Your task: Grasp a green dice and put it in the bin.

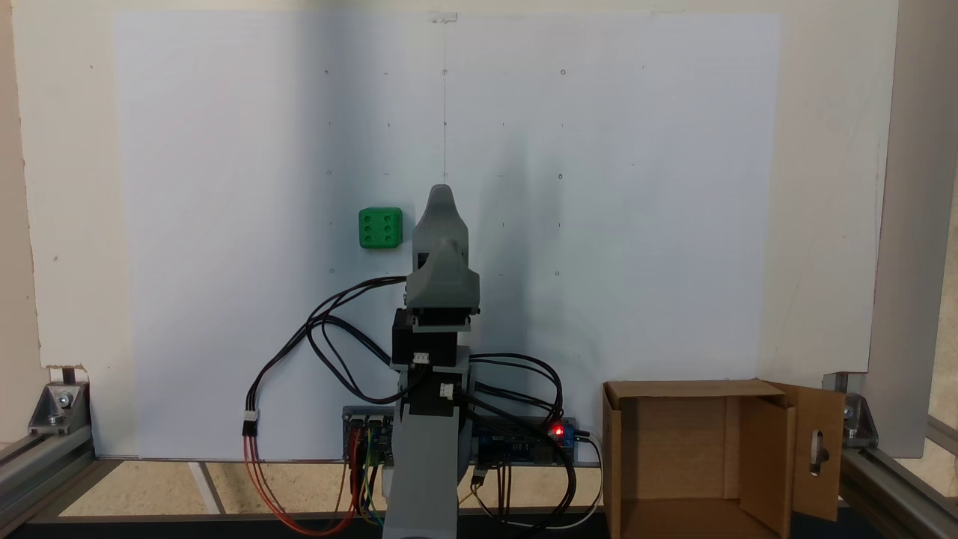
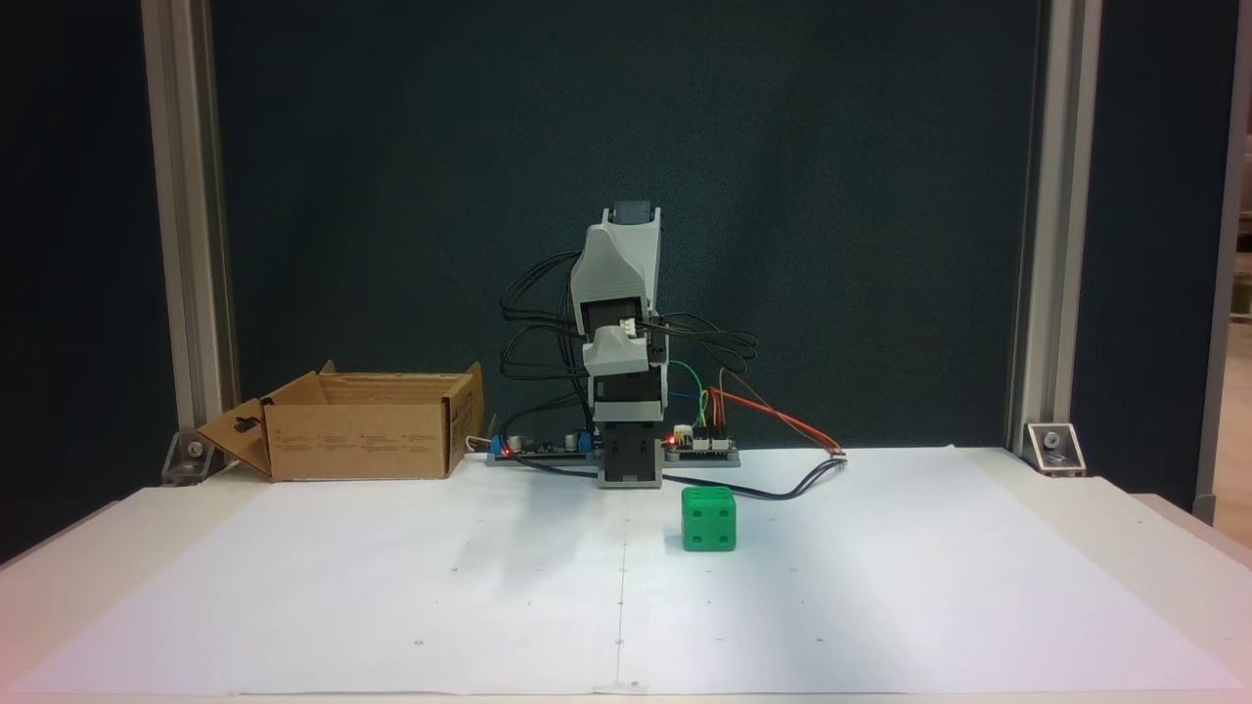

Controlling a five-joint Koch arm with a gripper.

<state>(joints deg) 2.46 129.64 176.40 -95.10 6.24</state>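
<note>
White paper (image 1: 599,224) covers the worktop (image 1: 67,224) in a fixed view from above, dotted with small marks and crossed by a thin line up the middle. On it the green dice (image 1: 380,227) lies flat with its six-pip face up, the two rows of three pips running top to bottom of the picture and its edges square to the paper's edges; being a cube, it has no long axis. It sits just to the left of the grey gripper (image 1: 441,196), apart from it. The arm (image 1: 426,449) is folded up over its base, and the gripper's two jaws lie one over the other, so I cannot tell how far they are parted; nothing is seen in them. At lower right the bin (image 1: 673,449) stands open, one flap with a slot cutout turned out to the right. Black cables (image 1: 329,337) loop left of the arm. In a fixed view from the front, the dice (image 2: 709,519) rests on the paper (image 2: 880,587) just right of the base (image 2: 629,460), a four-pip face toward the camera. The bin (image 2: 362,440) stands well to the left at the worktop's back edge. The gripper (image 2: 618,342) hangs folded against the arm (image 2: 616,264), its opening not readable.
</note>
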